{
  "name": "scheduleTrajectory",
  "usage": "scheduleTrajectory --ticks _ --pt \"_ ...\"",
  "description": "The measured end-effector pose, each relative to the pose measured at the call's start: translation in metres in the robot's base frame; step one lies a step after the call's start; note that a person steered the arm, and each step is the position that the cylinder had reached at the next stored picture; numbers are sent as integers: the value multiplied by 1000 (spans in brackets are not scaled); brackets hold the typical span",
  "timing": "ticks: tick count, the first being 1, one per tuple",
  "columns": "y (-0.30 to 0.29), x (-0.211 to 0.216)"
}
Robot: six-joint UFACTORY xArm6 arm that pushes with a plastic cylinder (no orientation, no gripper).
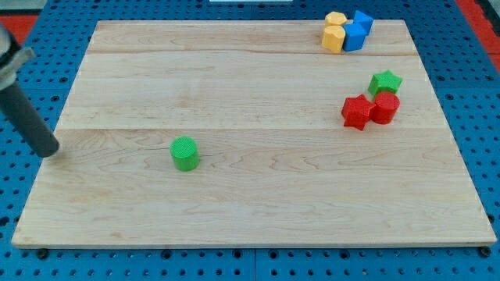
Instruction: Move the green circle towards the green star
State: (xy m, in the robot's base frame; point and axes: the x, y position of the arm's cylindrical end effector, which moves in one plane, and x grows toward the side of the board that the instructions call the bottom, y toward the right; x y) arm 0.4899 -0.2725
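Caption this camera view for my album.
My tip sits left of the green circle; green star far right.

bright, even light; soft shadows, sharp focus, no glare.

Robotics lab bench, blue perforated mounting plate (23, 226) beneath a pale wooden board (258, 195), small coloured test blocks (355, 33) on it, dark rod of a robot arm (31, 125) at the view's left

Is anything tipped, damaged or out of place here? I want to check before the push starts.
Nothing stands out. The green circle sits upright and alone, my tip off to the view's left of it, not touching. The green star sits against the red blocks; the yellow and blue blocks cluster at the view's top.
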Motion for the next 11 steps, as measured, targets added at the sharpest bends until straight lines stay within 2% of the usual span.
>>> scheduleTrajectory --ticks 3,4,6,8,11 --pt "175 0" --pt "202 2" --pt "196 58" --pt "233 9" --pt "257 -75"
